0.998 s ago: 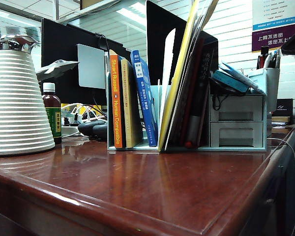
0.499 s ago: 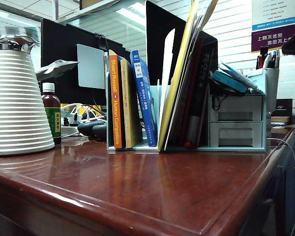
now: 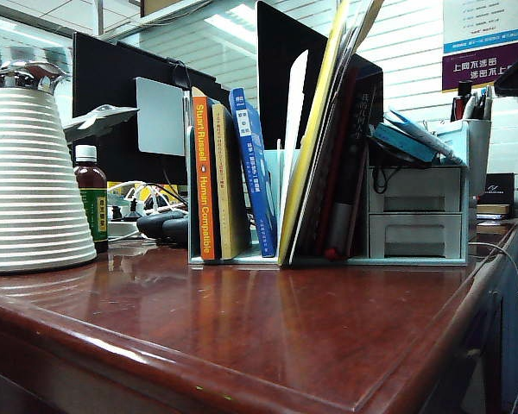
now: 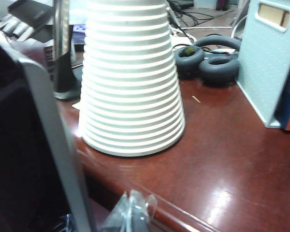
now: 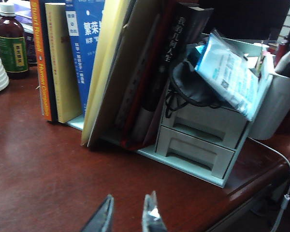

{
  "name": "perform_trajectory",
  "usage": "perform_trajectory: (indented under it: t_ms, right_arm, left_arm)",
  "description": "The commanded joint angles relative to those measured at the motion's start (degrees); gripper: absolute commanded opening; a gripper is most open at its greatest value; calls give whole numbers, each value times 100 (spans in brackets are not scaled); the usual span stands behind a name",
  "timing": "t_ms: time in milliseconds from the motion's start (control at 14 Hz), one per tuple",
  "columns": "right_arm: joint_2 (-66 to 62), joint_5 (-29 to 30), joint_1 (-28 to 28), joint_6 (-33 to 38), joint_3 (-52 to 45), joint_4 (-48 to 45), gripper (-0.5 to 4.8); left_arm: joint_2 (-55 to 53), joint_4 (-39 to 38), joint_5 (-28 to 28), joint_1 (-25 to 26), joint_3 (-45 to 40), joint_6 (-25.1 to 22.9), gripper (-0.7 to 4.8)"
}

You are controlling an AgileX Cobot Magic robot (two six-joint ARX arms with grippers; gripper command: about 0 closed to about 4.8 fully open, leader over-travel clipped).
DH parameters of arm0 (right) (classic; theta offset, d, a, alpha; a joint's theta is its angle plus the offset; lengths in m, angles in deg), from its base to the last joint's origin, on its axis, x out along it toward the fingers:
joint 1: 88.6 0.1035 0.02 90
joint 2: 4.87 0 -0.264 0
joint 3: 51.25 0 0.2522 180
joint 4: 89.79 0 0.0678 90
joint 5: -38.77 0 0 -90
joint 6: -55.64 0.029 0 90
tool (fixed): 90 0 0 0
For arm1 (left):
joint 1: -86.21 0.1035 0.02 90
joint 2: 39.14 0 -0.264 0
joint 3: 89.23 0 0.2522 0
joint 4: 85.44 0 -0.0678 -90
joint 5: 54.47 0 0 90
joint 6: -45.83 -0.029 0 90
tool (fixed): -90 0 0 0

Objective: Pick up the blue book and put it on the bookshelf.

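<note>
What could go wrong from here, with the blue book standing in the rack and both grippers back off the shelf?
The blue book leans in the bookshelf; a knock might tip it further. The right gripper, jaws slightly apart and empty, is held back from the rack. The left gripper looks onto the white ribbed cone, which it could bump.
</note>
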Motion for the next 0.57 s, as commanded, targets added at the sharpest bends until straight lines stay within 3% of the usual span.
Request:
perform_trajectory:
  t_ms: [71,571]
  right_arm:
    - [15,-26,4,26,28,-61,86]
    - [107,-68,-116,24,-11,-68,86]
  left_arm:
    - [-4,13,15,2,-4,17,-5]
    - [-4,11,15,2,-4,17,-5]
